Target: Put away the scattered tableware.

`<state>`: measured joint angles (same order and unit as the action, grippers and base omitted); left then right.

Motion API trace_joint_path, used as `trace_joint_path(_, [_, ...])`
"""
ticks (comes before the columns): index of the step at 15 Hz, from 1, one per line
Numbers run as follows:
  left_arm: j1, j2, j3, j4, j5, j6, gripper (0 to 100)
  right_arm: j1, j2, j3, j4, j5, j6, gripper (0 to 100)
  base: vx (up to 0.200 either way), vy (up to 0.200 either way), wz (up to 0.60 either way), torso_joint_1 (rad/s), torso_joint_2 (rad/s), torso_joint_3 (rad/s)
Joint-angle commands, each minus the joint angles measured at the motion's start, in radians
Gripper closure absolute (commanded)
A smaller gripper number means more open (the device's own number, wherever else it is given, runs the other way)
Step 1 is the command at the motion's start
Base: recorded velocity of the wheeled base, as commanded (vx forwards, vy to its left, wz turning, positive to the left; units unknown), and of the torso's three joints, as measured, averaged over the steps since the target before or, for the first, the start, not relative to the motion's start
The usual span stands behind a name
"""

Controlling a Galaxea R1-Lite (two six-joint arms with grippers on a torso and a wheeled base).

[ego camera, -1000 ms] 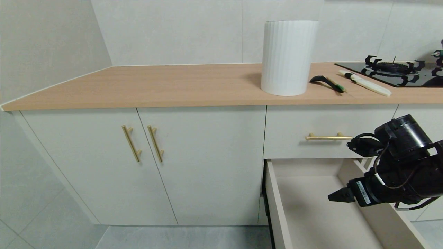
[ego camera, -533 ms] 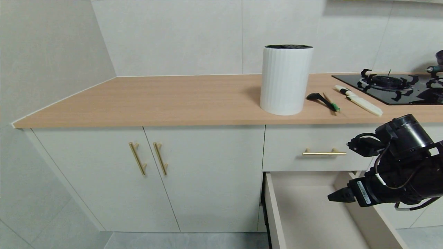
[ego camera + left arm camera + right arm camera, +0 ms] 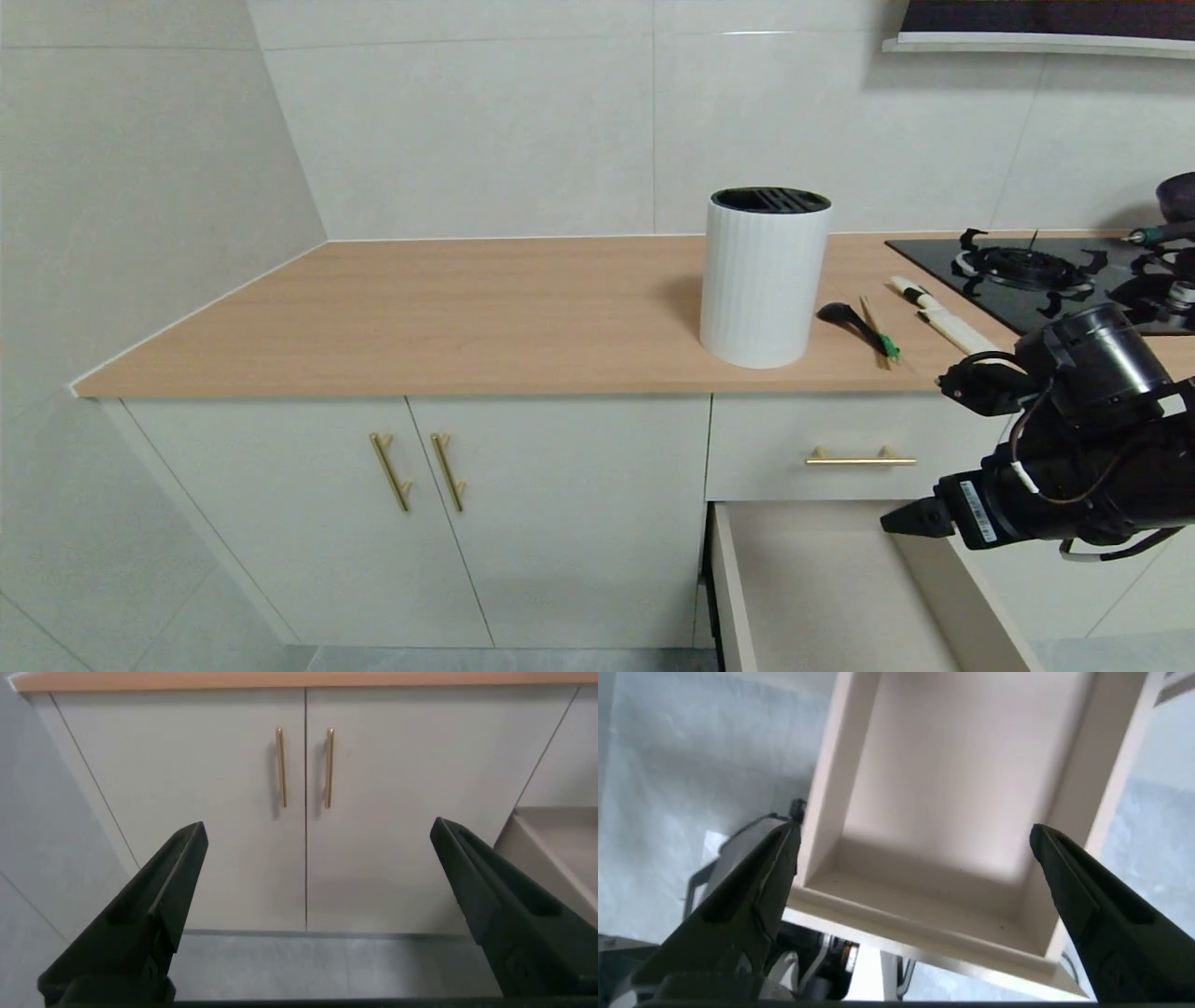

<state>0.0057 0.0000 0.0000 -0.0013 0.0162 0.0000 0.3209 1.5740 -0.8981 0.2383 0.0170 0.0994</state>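
On the wooden counter (image 3: 485, 308), right of a white ribbed holder (image 3: 764, 276), lie a black spoon with a green handle (image 3: 851, 321), thin chopsticks (image 3: 872, 322) and a white knife (image 3: 938, 315). Under them the lower drawer (image 3: 731, 597) is pulled out, its inside bare. My right gripper (image 3: 904, 519) hangs over this drawer's right wall, well below the counter. In the right wrist view it (image 3: 912, 833) is open above the drawer's bare floor (image 3: 971, 756). My left gripper (image 3: 315, 831) is open, low down, facing the double cabinet doors (image 3: 304, 756).
A closed drawer with a gold handle (image 3: 860, 457) sits just above the open one. A black gas hob (image 3: 1027, 266) occupies the counter's right end, with a dark pot (image 3: 1178, 194) at the edge. The counter left of the holder is bare. Grey floor lies below.
The head camera has risen, so the counter and cabinets sit lower in the picture and the holder's top shows. My right gripper stays over the open drawer.
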Motion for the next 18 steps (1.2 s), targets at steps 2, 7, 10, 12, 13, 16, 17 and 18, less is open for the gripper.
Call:
trace_joint_path(2, [0.0,0.002,0.0,0.0,0.001,0.0,0,0.001,0.009,0.001,-0.007,-0.002,0.002,0,0.0,0.0,0.0,0.146,-0.35,-0.208])
trace_joint_path(7, [0.0,0.002,0.0,0.0,0.001,0.0,0,0.0,0.047,-0.165,-0.114,-0.049,0.091,0,0.0,0.0,0.0,0.02,-0.05,-0.024])
trace_joint_path(10, [0.0,0.002,0.0,0.0,0.001,-0.002,0,-0.002,0.189,-0.403,-0.048,-0.195,0.152,0,0.0,0.0,0.0,0.0,0.0,0.0])
trace_joint_path(12, [0.0,0.002,0.0,0.0,0.001,0.0,0,0.0,0.25,-0.504,0.018,-0.221,0.189,0,0.0,0.0,0.0,0.0,0.0,0.0])
trace_joint_path(13, [0.0,0.002,0.0,0.0,0.001,0.0,0,-0.005,0.284,-0.536,0.035,-0.229,0.227,0,0.0,0.0,0.0,0.0,0.0,0.0])
trace_joint_path(16, [0.0,0.002,0.0,0.0,0.001,-0.002,0,-0.055,0.385,-0.57,-0.024,-0.273,0.275,0,0.0,0.0,0.0,0.0,0.0,0.0])
trace_joint_path(17, [0.0,0.002,0.0,0.0,0.001,-0.002,0,-0.071,0.406,-0.579,-0.05,-0.279,0.275,0,0.0,0.0,0.0,0.0,0.0,0.0])
trace_joint_path(18, [0.0,0.002,0.0,0.0,0.001,-0.002,0,-0.091,0.425,-0.584,-0.076,-0.289,0.273,0,0.0,0.0,0.0,0.0,0.0,0.0])
